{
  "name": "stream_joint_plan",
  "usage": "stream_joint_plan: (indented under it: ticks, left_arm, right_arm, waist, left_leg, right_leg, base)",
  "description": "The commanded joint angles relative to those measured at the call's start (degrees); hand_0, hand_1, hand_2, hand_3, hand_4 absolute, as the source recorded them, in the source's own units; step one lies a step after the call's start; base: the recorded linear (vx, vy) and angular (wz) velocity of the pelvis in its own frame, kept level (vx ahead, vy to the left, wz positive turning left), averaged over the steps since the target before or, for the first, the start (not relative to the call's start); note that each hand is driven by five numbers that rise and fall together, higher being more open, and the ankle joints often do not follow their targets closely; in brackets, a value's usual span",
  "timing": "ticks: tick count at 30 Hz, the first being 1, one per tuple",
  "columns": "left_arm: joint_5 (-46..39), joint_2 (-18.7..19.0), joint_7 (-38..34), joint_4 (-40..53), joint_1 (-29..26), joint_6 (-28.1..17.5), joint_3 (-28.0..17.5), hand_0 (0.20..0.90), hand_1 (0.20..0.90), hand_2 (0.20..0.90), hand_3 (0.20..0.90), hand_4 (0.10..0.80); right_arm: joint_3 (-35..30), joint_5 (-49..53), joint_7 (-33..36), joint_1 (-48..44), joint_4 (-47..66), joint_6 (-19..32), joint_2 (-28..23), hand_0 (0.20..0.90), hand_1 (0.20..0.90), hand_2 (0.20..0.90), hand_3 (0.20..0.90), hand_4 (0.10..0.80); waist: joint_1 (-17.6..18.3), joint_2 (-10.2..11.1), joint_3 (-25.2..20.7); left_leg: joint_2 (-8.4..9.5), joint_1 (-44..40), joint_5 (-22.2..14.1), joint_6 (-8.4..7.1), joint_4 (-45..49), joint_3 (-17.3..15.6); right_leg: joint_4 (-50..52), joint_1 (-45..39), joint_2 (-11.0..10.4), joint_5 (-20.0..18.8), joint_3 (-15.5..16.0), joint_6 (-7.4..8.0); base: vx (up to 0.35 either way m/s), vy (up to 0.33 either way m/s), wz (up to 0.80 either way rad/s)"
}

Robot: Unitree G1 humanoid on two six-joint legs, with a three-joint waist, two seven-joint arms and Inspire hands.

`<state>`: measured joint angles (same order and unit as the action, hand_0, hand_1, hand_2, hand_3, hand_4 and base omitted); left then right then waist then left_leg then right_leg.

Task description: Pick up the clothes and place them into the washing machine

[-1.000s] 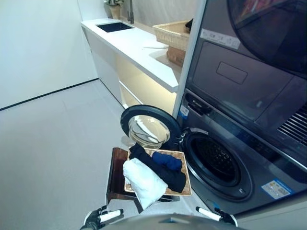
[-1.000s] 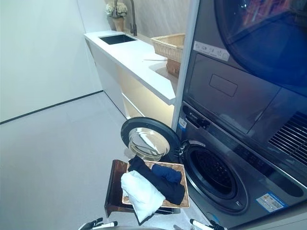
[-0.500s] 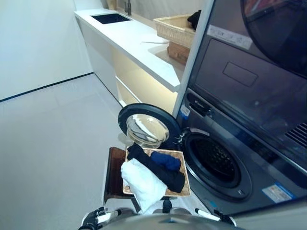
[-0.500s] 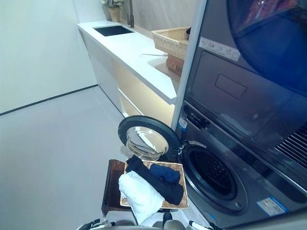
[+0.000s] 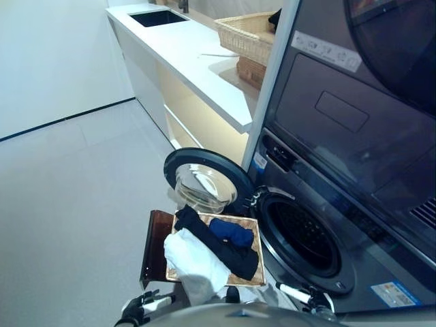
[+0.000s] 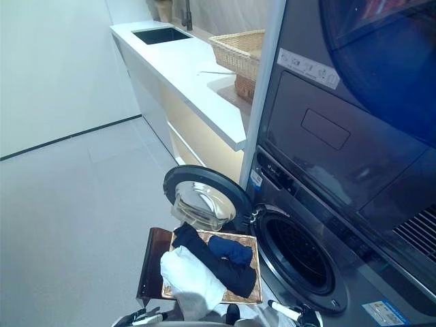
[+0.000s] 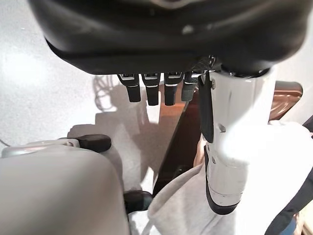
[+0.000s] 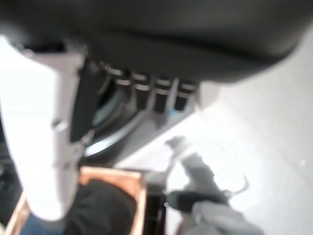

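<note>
You have the clothes (image 5: 204, 252), a white piece, a black one and a blue one, piled in the wicker tray (image 5: 257, 255) on a dark wooden stool (image 5: 153, 242), just beside the washing machine (image 5: 310, 238), whose round door (image 5: 204, 182) stands open. Your left hand (image 5: 139, 310) and right hand (image 5: 306, 298) hang low near the tray, fingers relaxed and straight, holding nothing.

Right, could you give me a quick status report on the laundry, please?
Left hand and right hand both open, low, empty. White, black and blue clothes in the wicker tray. Round washing machine door open, drum unobstructed.
</note>
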<state>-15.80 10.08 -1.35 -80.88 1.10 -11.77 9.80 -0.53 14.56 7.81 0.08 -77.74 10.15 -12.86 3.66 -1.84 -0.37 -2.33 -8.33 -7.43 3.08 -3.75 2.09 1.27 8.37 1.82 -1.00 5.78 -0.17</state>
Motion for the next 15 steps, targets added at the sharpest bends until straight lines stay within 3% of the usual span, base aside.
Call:
stream_joint_plan:
  ticks: [1, 11, 14, 15]
  left_arm:
    - [-0.99, -0.67, -0.44, 0.44, -2.64, -2.97, -0.94, 0.900, 0.900, 0.900, 0.900, 0.800]
    - [-1.28, -1.42, 0.23, 1.11, -3.34, -2.81, -0.52, 0.900, 0.900, 0.900, 0.900, 0.800]
    - [-1.38, -1.41, 0.40, 0.87, -3.57, -2.68, -0.63, 0.900, 0.900, 0.900, 0.900, 0.800]
    - [-1.47, -1.41, 0.41, 0.82, -3.82, -2.64, -0.61, 0.900, 0.900, 0.900, 0.900, 0.800]
  right_arm:
    - [-0.81, 1.34, 1.79, -1.62, -1.63, 3.05, -2.15, 0.900, 0.900, 0.900, 0.900, 0.800]
    - [-0.23, 1.33, 1.58, -1.75, -1.69, 3.23, -2.26, 0.900, 0.900, 0.900, 0.900, 0.800]
    - [-0.34, 1.73, 1.59, -1.52, -1.59, 3.36, -2.08, 0.900, 0.900, 0.900, 0.900, 0.800]
    - [-0.55, 2.03, 1.68, -1.32, -1.41, 3.41, -2.05, 0.900, 0.900, 0.900, 0.900, 0.800]
  waist:
    - [-0.28, 3.28, -3.04]
    - [-0.61, 3.87, -3.07]
    - [-0.87, 4.60, -2.39]
    - [-1.10, 5.20, -1.66]
  left_leg:
    - [3.14, -0.44, -0.01, -3.24, -0.21, -1.89]
    - [2.45, 1.26, -0.36, -4.12, 9.50, -1.98]
    - [2.26, 3.30, 0.61, -4.55, 15.80, -1.75]
    - [2.43, 5.75, 1.66, -4.52, 21.75, -1.59]
  right_leg:
    - [-0.91, -4.52, -2.78, 0.23, -1.78, 3.52]
    - [-1.44, -7.47, -1.07, 1.88, -2.78, 1.26]
    - [-1.07, -8.40, -0.20, 2.56, -3.32, 0.23]
    - [-1.01, -9.19, -0.13, 2.65, -3.47, -0.34]
  base:
    - [0.091, -0.121, 0.09]
    - [0.061, -0.111, -0.01]
    - [0.043, -0.134, -0.04]
    - [0.026, -0.166, 0.01]
